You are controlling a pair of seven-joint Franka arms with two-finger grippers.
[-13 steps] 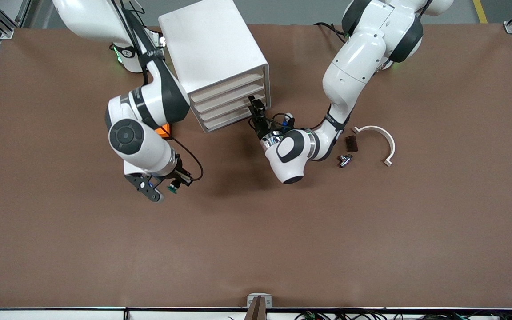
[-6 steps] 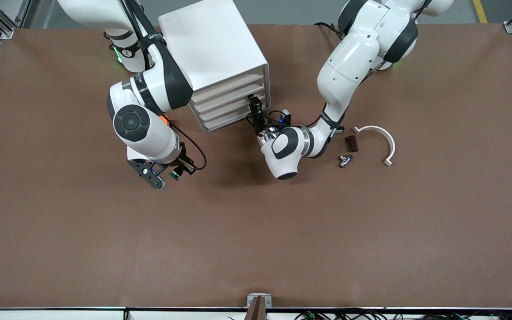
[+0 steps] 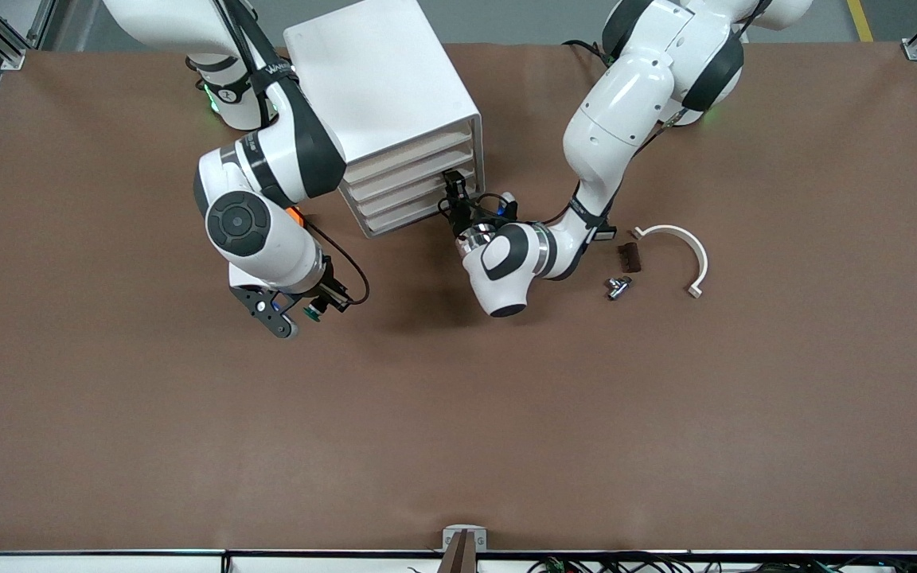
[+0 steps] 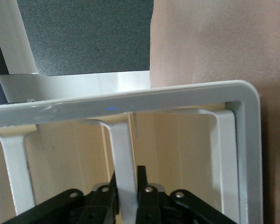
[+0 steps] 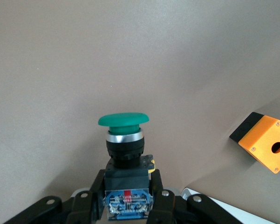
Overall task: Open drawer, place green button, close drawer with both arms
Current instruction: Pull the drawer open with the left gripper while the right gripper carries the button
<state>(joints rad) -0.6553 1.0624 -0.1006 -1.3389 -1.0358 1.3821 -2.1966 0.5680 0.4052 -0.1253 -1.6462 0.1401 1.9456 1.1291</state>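
Your left gripper (image 3: pixel 454 185) is at the front of the white cabinet (image 3: pixel 383 95), at the corner toward the left arm's end of the table; its fingers (image 4: pixel 142 179) are pinched tight on a white upright tab of the drawer (image 4: pixel 123 154), seen close in the left wrist view (a cream-coloured inside shows either side of that tab). In the front view you see four cream-edged drawer fronts stacked in the cabinet, all flush with its face; I cannot tell from that view which of them the gripper has.

Your right gripper (image 3: pixel 309 310) hangs over bare brown table (image 3: pixel 458 414), off the cabinet's corner toward the right arm's end; it is clamped on the button (image 5: pixel 124 140), fingers on the black body, the round green cap sticking out clear of the fingertips; in the front view the green cap is just a small speck at the gripper's tip.

The orange box (image 5: pixel 264 141) with a hole lies on the table beside the cabinet, mostly hidden under the right arm in the front view.

Toward the left arm's end you have a white curved bracket (image 3: pixel 685 251), a small dark brown piece (image 3: pixel 630 256) just beside it, and a small metal fitting (image 3: pixel 616 286) a little nearer the front camera; all three lie apart from both grippers.
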